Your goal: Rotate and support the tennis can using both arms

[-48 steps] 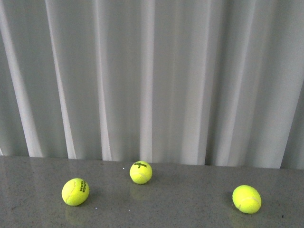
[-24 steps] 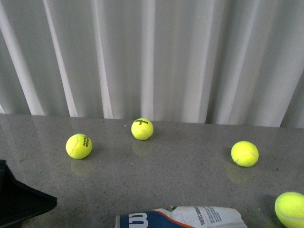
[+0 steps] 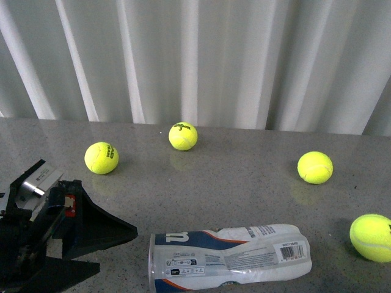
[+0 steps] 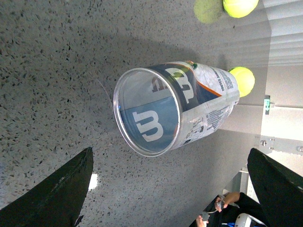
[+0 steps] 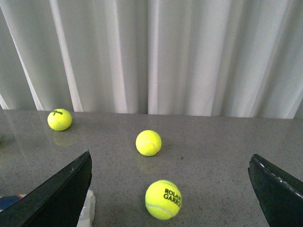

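Front view: can (image 3: 229, 256) lies on its side on the bench (image 3: 232, 189), open mouth toward the left arm (image 3: 36, 238).
Left jaws: wide open, empty, facing the mouth, not touching.
Right jaws: wide open, empty.
Advice: I think both ends should be held evenly before turning, otherwise it may roll.
Unclear: right arm is outside front view; lower side of can is cut off.

We find the tennis can (image 3: 229, 256) lying on the table (image 3: 232, 189), our left gripper (image 3: 116, 249) just left of it. Balls (image 3: 182, 135) sit behind and right.
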